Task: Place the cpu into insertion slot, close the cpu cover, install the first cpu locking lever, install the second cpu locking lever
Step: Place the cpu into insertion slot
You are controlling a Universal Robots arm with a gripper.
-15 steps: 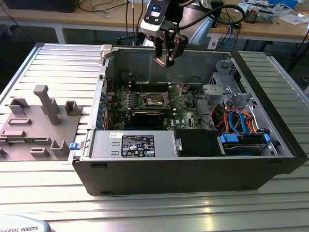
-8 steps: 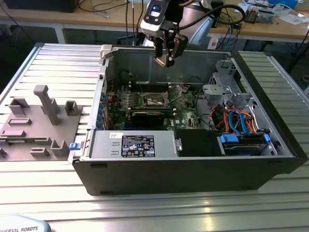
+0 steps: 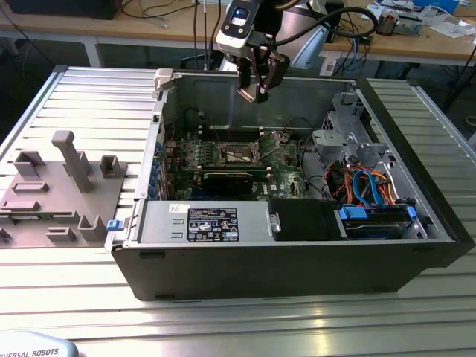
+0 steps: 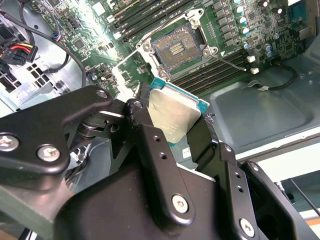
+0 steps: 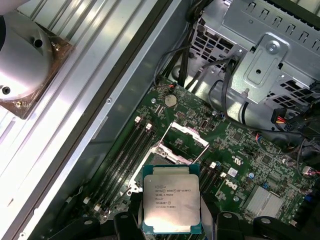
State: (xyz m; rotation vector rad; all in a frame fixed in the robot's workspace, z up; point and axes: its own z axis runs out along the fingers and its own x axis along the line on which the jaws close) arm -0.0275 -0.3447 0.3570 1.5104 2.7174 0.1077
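Note:
My gripper [image 3: 256, 91] hangs above the open black computer case, over its far side, and is shut on the cpu [image 4: 172, 116]. The chip is a flat square with a silvery top, clamped by its edges between the two black fingers [image 4: 143, 107]; the first wrist view shows its printed face [image 5: 171, 197]. Below it on the green motherboard lies the insertion slot [image 4: 177, 47], open with its dark contact field bare, also seen in the exterior view [image 3: 242, 152]. The cpu cover [image 5: 189, 132] stands raised beside the slot. The chip is well clear of the slot.
A long black card [image 3: 227, 178] lies just in front of the slot. Memory slots [image 4: 220, 67] flank it. A metal drive cage [image 3: 338, 134] and coloured cables [image 3: 368, 182] fill the case toward the exterior view's right. A grey fixture [image 3: 56, 190] sits on the table outside.

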